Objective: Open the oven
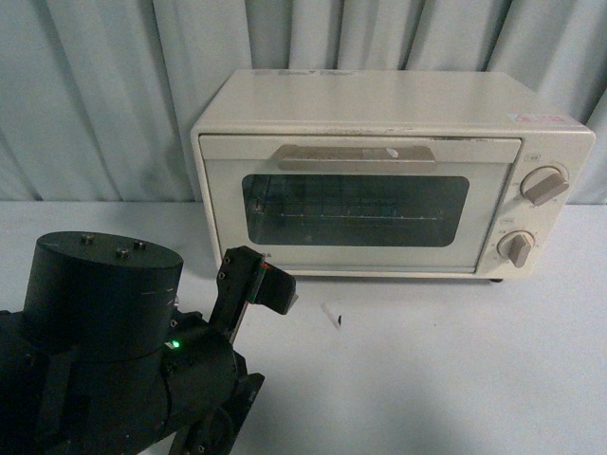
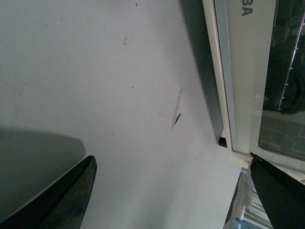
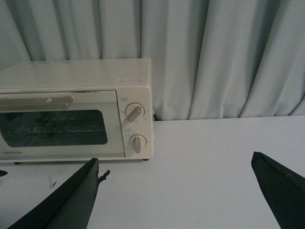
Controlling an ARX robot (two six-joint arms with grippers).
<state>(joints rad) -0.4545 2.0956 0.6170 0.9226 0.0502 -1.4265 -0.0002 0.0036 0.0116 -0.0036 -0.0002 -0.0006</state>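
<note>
We see the oven (image 1: 379, 180) at the far side of the counter (image 1: 446, 360), door closed. Our left gripper (image 2: 172, 160) hangs spread near its lower left corner. Our right gripper (image 3: 175, 157) is also spread, well apart from it.

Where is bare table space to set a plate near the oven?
Free: the table in front of the oven, and the strip on its knob side up to the curtain. Crowded: the front-left corner, where the left arm and its end effector stand.
</note>
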